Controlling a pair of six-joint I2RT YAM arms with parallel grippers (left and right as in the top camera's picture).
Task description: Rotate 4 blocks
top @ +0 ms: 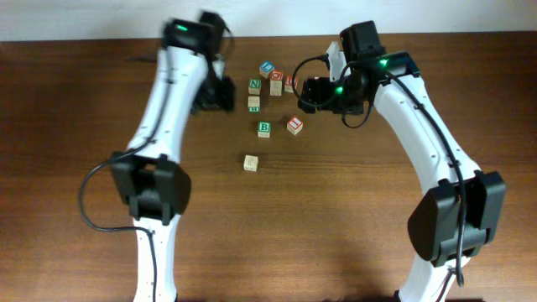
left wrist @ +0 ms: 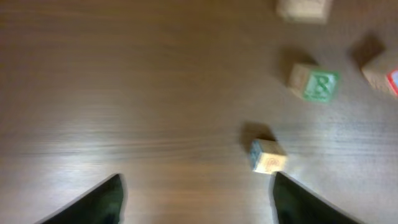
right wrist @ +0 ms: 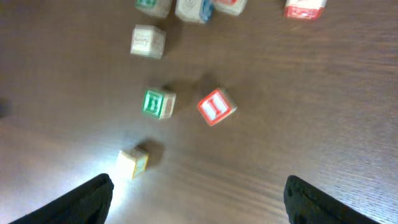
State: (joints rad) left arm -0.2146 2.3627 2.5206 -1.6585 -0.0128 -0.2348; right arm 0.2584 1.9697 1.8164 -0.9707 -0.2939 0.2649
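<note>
Letter "B" on the middle green cube [top: 264, 128], letter "N" on the upper green cube [top: 254, 85]

Dark brown wood grain covers the desk [top: 67, 101]. Lighter against it: the green-lettered block [top: 264, 128], the red-and-white block [top: 294, 126], the pale cream block [top: 250, 163].

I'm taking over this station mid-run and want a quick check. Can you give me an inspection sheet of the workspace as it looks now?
Surface: brown wooden table, no spills seen.
Job's things: tan block, green B block, red-lettered block turned askew, pale block; all loose and apart.
Clutter: other blocks clustered at the far side, with a green N block.
Grippers: left gripper and right gripper both open, holding nothing.
Cables: black cable looped beside the left arm's base.
Surroundings: pale wall beyond the far edge.
</note>
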